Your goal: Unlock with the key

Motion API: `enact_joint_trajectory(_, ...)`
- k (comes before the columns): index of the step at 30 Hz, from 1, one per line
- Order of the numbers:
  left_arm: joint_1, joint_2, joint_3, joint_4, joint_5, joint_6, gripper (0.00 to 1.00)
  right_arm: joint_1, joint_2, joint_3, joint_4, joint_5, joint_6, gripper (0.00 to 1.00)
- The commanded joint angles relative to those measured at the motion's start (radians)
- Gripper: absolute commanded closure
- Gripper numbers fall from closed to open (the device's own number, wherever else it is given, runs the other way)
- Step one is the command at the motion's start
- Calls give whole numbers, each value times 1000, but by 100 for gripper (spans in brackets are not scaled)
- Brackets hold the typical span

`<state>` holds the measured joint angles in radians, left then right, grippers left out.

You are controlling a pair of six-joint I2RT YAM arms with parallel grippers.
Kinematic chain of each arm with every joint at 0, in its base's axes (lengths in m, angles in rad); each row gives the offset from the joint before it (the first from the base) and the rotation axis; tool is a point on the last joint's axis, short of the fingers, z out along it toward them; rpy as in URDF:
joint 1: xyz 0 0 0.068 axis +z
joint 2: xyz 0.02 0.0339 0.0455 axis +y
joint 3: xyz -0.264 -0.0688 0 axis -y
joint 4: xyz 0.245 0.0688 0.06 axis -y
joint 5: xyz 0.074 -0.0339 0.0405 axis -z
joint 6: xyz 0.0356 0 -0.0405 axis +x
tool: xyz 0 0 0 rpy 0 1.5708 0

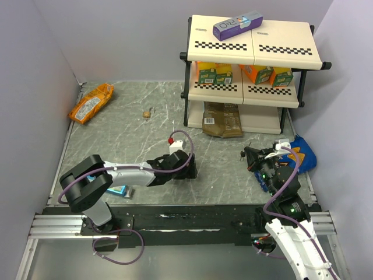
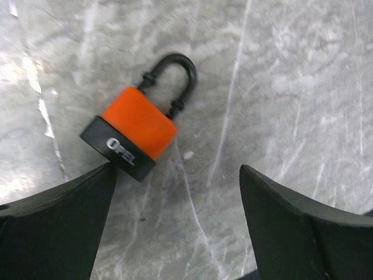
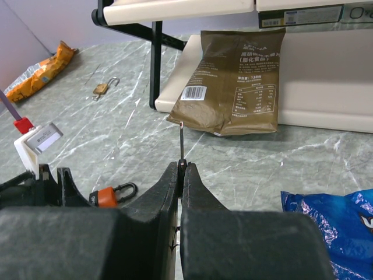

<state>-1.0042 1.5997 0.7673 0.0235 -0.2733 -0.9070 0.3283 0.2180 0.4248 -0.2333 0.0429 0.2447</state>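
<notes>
Three lilac walls point(image 1: 134, 41) border the marbled table point(image 1: 128, 122) (right tool point(image 3: 182, 166) pinches key point(image 3: 181, 143)).

Orange padlock point(image 2: 129, 133), brass padlock point(image 1: 148, 114), orange snack bag point(image 1: 91, 102), blue bag point(image 1: 304, 153), shelf rack point(image 1: 280, 44) are being carried by grey marbled bench point(image 1: 128, 134).

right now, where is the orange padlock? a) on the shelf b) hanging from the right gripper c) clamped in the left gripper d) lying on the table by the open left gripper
d: the orange padlock lies flat on the table just past the open left gripper, while the right gripper pinches only the key.
</notes>
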Motion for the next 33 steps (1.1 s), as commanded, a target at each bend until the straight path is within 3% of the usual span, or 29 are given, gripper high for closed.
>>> enact_joint_trajectory(1,-36,0,-16,-70,83,-21,8,-3,1,15,11,20,-1,100)
enact_joint_trajectory(17,-48,22,-45,156,164,51,7,-3,4,14,11,18,-2,100)
enact_joint_trajectory(33,-50,164,150,127,152,180,6,-2,6,14,9,23,-2,100)
